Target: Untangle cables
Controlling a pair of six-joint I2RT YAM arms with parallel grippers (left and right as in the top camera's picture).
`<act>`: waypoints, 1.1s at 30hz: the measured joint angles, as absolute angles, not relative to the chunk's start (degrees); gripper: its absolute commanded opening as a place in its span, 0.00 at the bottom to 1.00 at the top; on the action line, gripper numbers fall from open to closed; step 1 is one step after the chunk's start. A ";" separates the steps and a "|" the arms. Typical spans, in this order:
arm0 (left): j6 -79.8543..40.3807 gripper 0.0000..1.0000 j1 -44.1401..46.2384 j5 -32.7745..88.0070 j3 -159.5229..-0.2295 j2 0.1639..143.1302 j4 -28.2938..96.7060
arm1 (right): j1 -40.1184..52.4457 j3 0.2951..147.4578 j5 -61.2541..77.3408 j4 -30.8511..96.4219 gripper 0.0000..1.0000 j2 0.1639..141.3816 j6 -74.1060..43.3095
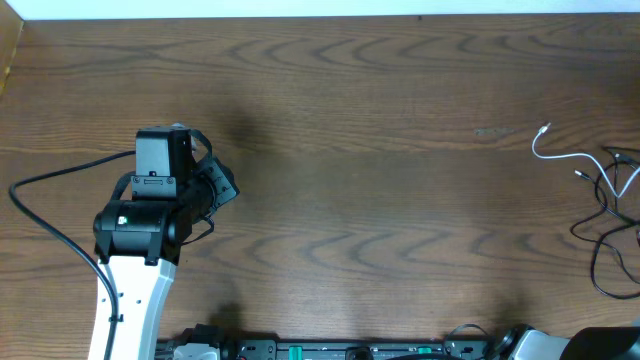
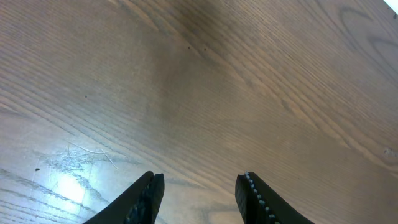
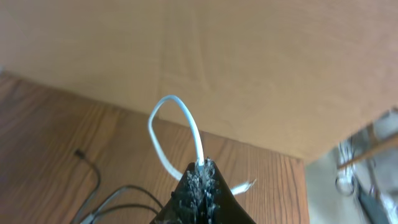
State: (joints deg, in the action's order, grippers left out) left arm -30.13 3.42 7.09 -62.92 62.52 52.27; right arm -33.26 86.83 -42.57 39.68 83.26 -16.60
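**Right jaws are pinching the white cord while the left arm is waiting far off**

Near the table's left edge, the black two-finger left gripper (image 2: 200,186) is hovering over bare wood. Its jaws are standing partly apart with nothing between them. It is sitting well apart from the tangle, so it is probably going to have to cross the whole brown wood-grain table (image 1: 350,210) before it can help.

At the right edge, the thin white cord (image 3: 196,132) is curling in from its small plug end and running into the loops of the thin black cord (image 3: 98,177). Those loops are crossing one another (where white is passing over or under black is too small to tell). The black right gripper (image 3: 200,169) is clamping the white cord between closed jaws. A loop is arching above its tips, and the black cord is lying on the wood below and to the left.

Doing this step well is likely meaning a slow, low pull of the white cord away from the black loops, pausing if the black one is starting to drag. A second grip pinning the black cord would be steadying things.

The surface is looking flat, smooth and slightly glossy. Glare and faint pale scratches are showing under the left wrist, so the cords are probably going to slide easily. In the right wrist view, a plain beige panel (image 3: 261,68) is standing beyond the table's edge. Blurred metal frames (image 3: 360,162) are showing off to its right.
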 measured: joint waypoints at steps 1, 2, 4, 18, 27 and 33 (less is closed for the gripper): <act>-30.13 0.43 3.42 7.09 -62.92 62.52 52.29 | -34.68 86.83 -43.13 39.68 0.01 83.44 -18.59; -30.13 0.43 3.42 7.09 -62.92 62.52 52.27 | -35.68 86.83 -43.16 39.86 0.01 83.48 -20.21; -30.13 0.43 3.42 7.09 -62.92 62.52 52.29 | -37.67 86.83 -42.48 40.32 0.01 83.48 -22.72; -30.13 0.43 3.42 7.09 -62.92 62.52 52.29 | -38.72 86.85 -8.56 42.15 0.01 86.46 -24.29; -30.13 0.43 3.42 7.09 -62.92 62.52 52.25 | -37.28 86.83 12.62 47.27 0.31 95.24 -16.93; -30.11 0.43 3.42 7.09 -62.92 62.52 49.56 | -35.16 86.83 26.83 48.56 0.44 97.43 -11.51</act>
State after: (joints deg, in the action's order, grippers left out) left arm -30.11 3.42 7.09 -62.92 62.52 49.56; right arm -35.16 86.83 26.83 48.56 97.43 -11.51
